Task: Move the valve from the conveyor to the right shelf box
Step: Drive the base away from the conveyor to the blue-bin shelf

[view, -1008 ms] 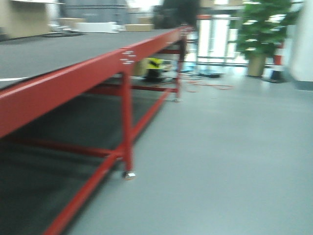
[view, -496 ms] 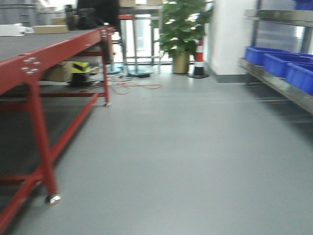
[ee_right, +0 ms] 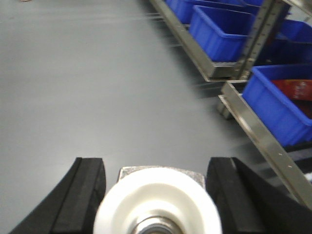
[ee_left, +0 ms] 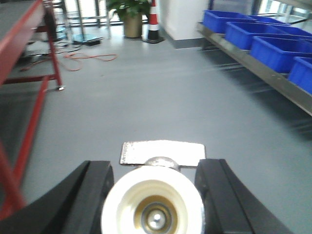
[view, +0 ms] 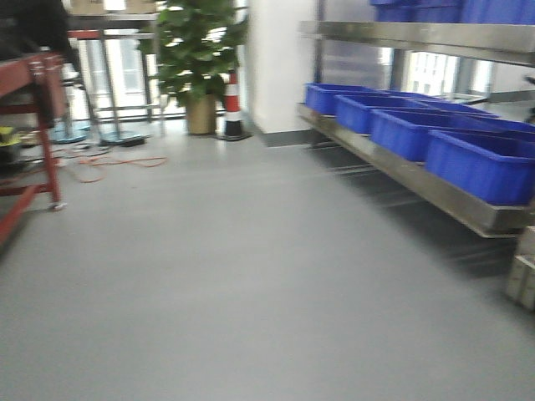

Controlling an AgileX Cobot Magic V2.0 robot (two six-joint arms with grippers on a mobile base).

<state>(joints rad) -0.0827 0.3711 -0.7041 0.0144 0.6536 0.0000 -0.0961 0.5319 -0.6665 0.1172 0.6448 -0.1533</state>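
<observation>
Valve (ee_left: pixel 152 207) — round, white, glossy — seemingly between blocky black left jaws.

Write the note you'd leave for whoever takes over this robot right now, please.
Left hand: closed on a white valve.
Right hand: closed on a second valve, it seems.
Conveyor: off to the left, no valve seen on it.
Shelf with blue boxes: ahead on the right, probably out of reach.
Done: valves picked up.
Left: drive up to the shelf and drop the valves into a box.
</observation>
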